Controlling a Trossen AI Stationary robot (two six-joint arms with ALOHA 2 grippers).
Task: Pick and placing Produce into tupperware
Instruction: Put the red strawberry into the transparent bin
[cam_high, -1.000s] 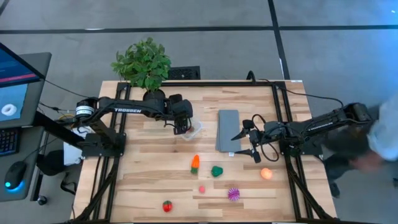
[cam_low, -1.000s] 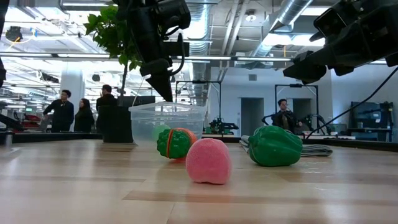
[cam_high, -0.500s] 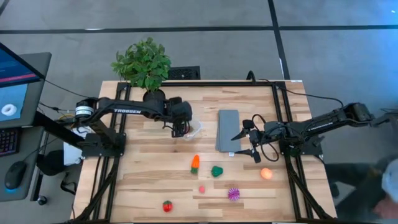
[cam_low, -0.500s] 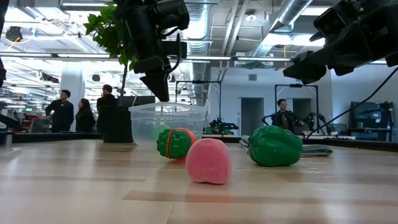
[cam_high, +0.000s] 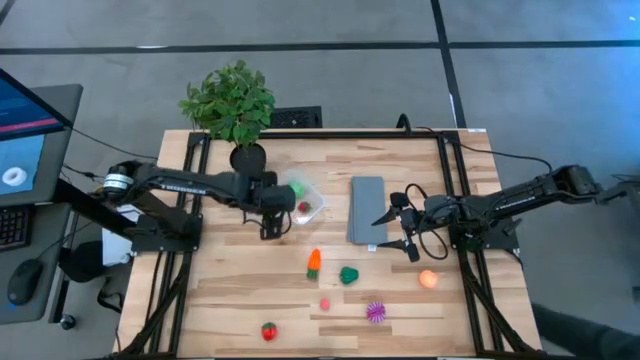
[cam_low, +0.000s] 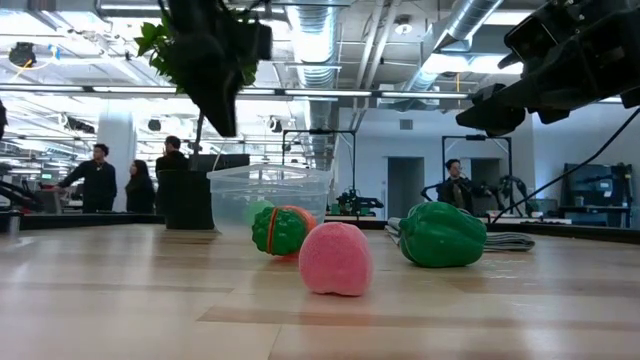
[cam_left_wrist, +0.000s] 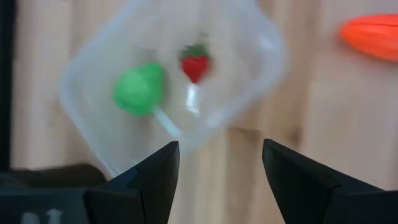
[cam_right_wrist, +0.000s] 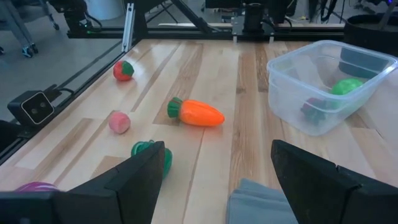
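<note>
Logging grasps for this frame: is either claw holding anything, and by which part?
Nothing is held. The left claw is open and empty beside the clear plastic container; the right claw is open and empty too.

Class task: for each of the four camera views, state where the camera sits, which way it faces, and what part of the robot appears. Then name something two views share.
High: overhead, facing down; both arms, left gripper beside the tupperware.
Low: table height, facing the room; arms hang above the pink piece.
Left wrist: above the tupperware; own fingers.
Right wrist: facing across the table; own fingers.
Shared: both wrist views show the carrot.
</note>
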